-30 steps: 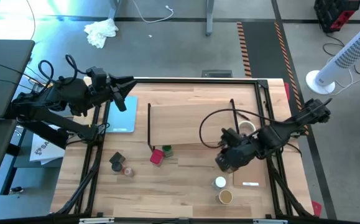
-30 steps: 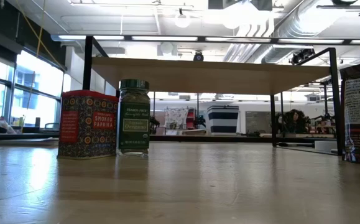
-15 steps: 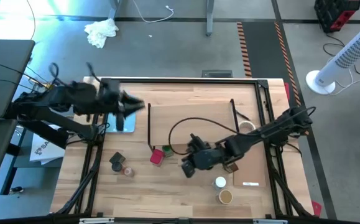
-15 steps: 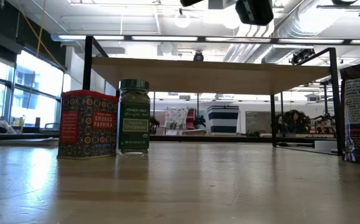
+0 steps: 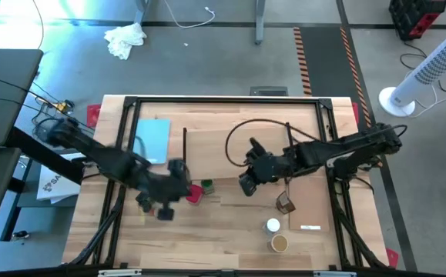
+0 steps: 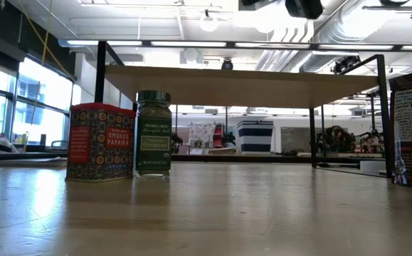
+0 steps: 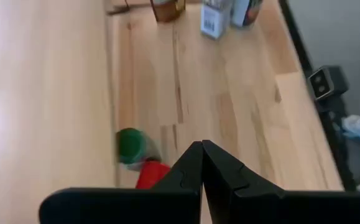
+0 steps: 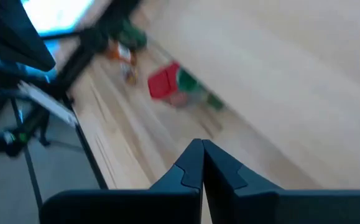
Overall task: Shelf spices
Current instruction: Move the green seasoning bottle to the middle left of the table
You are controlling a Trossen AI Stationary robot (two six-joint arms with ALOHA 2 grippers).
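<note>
The shelf [image 5: 238,154], a pale plank on black wire ends, stands mid-table; in the low view its plank [image 6: 241,77] spans the picture. A red tin [image 5: 194,192] and a green-topped jar [image 5: 207,185] stand on the table at its near left corner, also seen as red tin [image 6: 100,142] and jar [image 6: 153,134]. My left gripper [image 5: 180,183] is shut, above and just left of the red tin [image 7: 152,176]. My right gripper [image 5: 246,185] is shut above the shelf's near edge, empty. A dark jar [image 5: 144,201] stands left of the tin.
A dark brown jar [image 5: 286,204], a white-topped jar [image 5: 273,225] and a tan-topped one [image 5: 279,243] stand near right beside a flat pale board [image 5: 309,221]. A light-blue pad [image 5: 153,138] lies far left. The black frame [image 5: 119,200] runs along the table's sides.
My left gripper has swung from over the light-blue pad toward the near edge and the right, coming down beside the red tin. My right gripper has gone from the near right toward the table's left, then a little farther back, uncovering the dark brown jar, which stands on the table.
</note>
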